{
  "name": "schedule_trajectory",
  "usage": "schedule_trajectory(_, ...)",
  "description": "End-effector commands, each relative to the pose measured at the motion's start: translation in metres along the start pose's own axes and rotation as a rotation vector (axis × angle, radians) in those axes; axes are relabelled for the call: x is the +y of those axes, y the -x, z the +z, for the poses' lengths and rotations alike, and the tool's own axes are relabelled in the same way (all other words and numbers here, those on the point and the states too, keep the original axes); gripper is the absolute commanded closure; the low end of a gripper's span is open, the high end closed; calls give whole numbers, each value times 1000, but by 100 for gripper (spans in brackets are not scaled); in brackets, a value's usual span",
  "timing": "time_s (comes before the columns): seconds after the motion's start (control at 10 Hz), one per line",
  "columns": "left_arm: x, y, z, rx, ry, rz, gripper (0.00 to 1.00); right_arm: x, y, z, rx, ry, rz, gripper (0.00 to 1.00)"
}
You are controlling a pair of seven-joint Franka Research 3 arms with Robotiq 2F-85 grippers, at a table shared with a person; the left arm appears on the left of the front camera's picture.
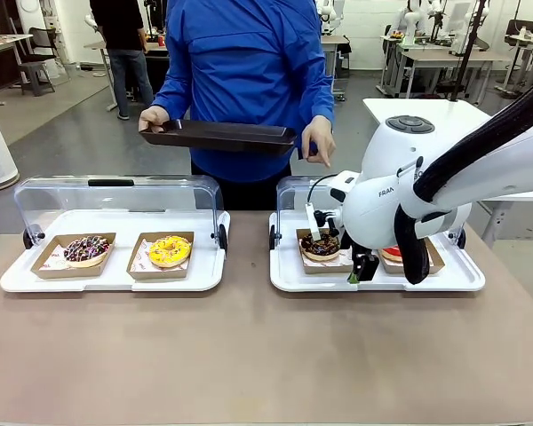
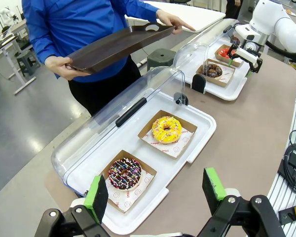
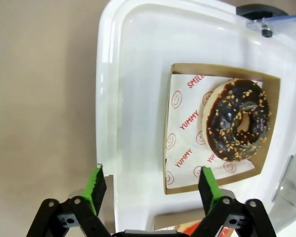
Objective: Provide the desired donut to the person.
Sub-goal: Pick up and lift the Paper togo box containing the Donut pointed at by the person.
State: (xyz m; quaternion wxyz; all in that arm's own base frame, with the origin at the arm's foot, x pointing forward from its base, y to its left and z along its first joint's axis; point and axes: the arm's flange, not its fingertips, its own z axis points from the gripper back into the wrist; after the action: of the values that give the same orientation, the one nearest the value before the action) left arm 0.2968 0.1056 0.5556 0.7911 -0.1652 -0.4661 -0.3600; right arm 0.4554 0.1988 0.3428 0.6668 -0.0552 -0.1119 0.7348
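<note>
While the right fingers (image 3: 205, 183) gape, the chocolate donut (image 3: 237, 126) lies beyond them.

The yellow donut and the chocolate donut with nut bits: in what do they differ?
The yellow donut has yellow glaze with coloured sprinkles; the chocolate donut with nut bits has dark glaze with pale crumbs. The yellow donut lies in the left tray, the chocolate one in the right tray. The right pincer hangs open by the chocolate one, not the yellow. Both lie on printed paper in brown card boxes.
</note>
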Motion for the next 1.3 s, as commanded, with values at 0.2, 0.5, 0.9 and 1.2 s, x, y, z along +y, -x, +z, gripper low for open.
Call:
schedule_trajectory(0.2, 0, 0, 1, -5, 6, 6, 0, -14, -1, -14, 41, 35, -8, 64)
schedule_trajectory(0.5, 0, 0, 1, -5, 6, 6, 0, -22, -1, -28, 39, -3, -19, 98)
schedule_trajectory(0.9, 0, 0, 1, -5, 6, 6, 0, -10, 0, -17, 32, -4, 6, 100)
schedule_trajectory(1.2, 0, 0, 1, -5, 6, 6, 0, 19, 0, 29, 3, 55, 65, 100)
